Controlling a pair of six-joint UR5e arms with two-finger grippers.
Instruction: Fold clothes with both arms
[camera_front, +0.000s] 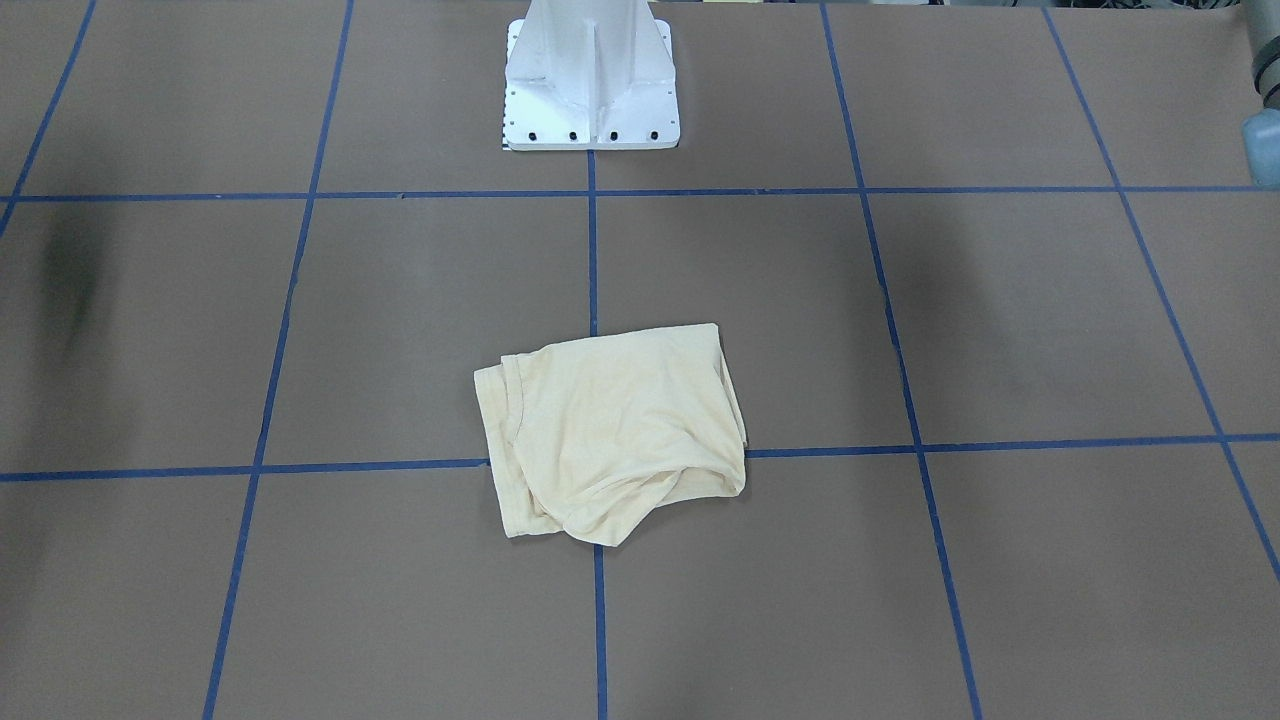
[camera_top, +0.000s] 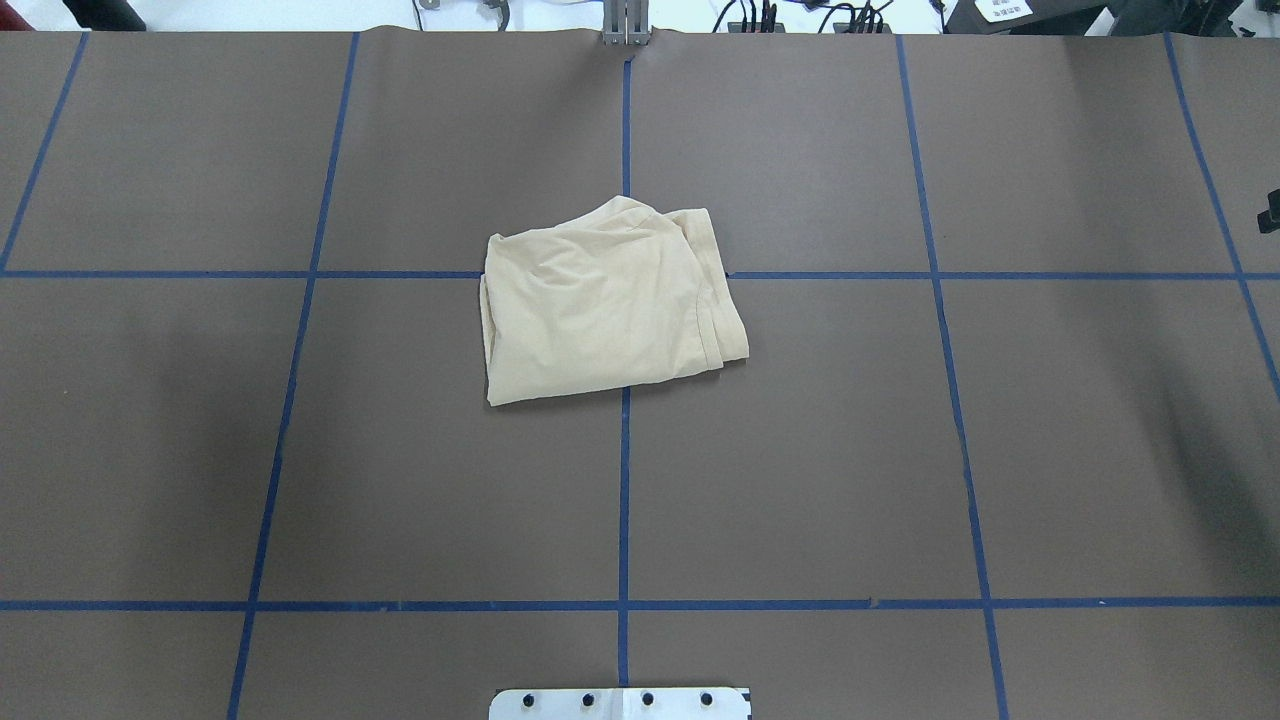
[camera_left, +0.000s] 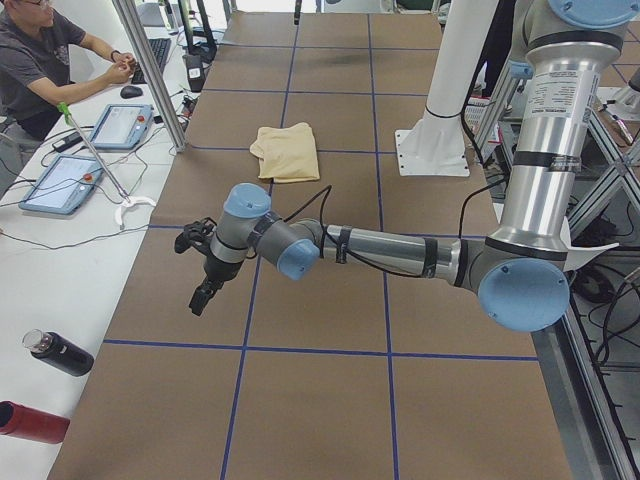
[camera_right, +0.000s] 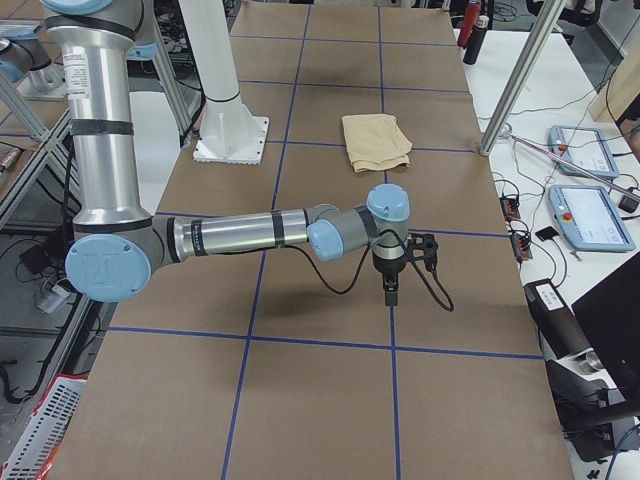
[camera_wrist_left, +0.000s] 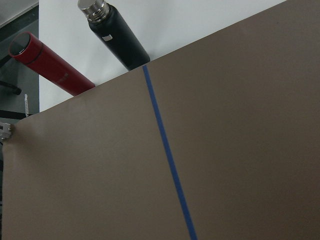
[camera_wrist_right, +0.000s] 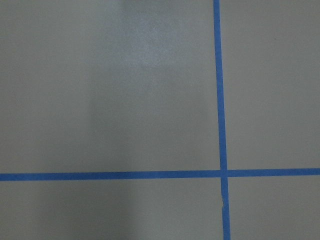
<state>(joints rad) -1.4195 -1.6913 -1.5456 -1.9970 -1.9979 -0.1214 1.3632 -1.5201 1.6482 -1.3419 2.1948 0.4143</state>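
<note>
Because the pale cream-yellow cotton T-shirt (camera_top: 610, 300) lies folded into a rumpled packet mid-way across the brown, blue-taped table (camera_top: 300, 450), I hang my black left gripper (camera_left: 203, 297) and black right gripper (camera_right: 390, 291) well clear of it, both spread wide open.

Lighting: even, overhead. Broad soft shadows are cast on both sides of the surface (camera_front: 1000, 330); a thin one under the T-shirt (camera_top: 610, 300). Faint glare is recorded in the right wrist view.
</note>
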